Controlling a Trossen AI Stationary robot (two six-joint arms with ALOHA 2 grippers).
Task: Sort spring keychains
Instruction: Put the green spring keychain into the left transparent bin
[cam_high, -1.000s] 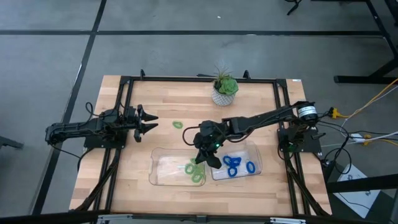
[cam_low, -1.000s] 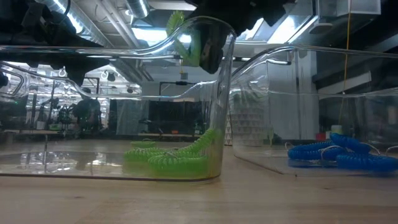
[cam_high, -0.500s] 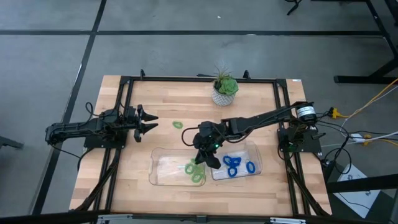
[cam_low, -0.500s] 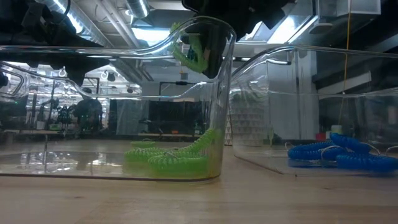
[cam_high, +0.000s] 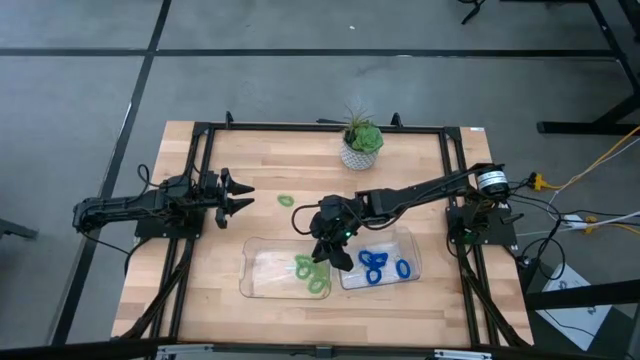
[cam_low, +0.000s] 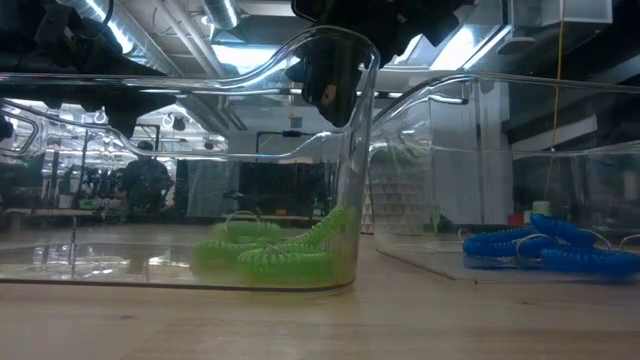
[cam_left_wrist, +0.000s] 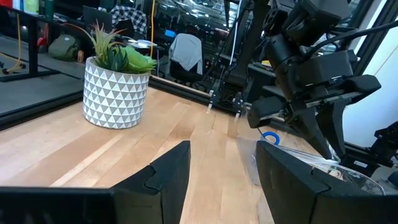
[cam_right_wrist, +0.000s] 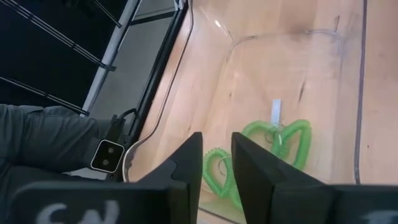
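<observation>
My right gripper (cam_high: 325, 250) hangs open and empty above the right end of the left clear tray (cam_high: 262, 272). In the right wrist view its gap (cam_right_wrist: 217, 135) looks down on the light green spring keychains (cam_right_wrist: 283, 140) lying on that tray's floor. They form a low pile (cam_low: 270, 255) against the tray's wall. Several blue keychains (cam_high: 380, 266) lie in the right clear tray (cam_high: 411, 248). One more green keychain (cam_high: 287, 200) lies flat on the wood between the arms. My left gripper (cam_high: 238, 193) waits open at the table's left side, touching nothing.
A potted plant (cam_high: 361, 143) in a white patterned pot stands near the table's far edge. The two trays sit side by side near the near edge, their tall clear walls (cam_low: 360, 150) almost touching. Bare wood lies between the left gripper and the trays.
A green keychain that sat between the right gripper's fingers has tipped, dropped out and fallen into the left tray. It now lies on the green pile there. The right gripper has stayed above the tray's right end.
</observation>
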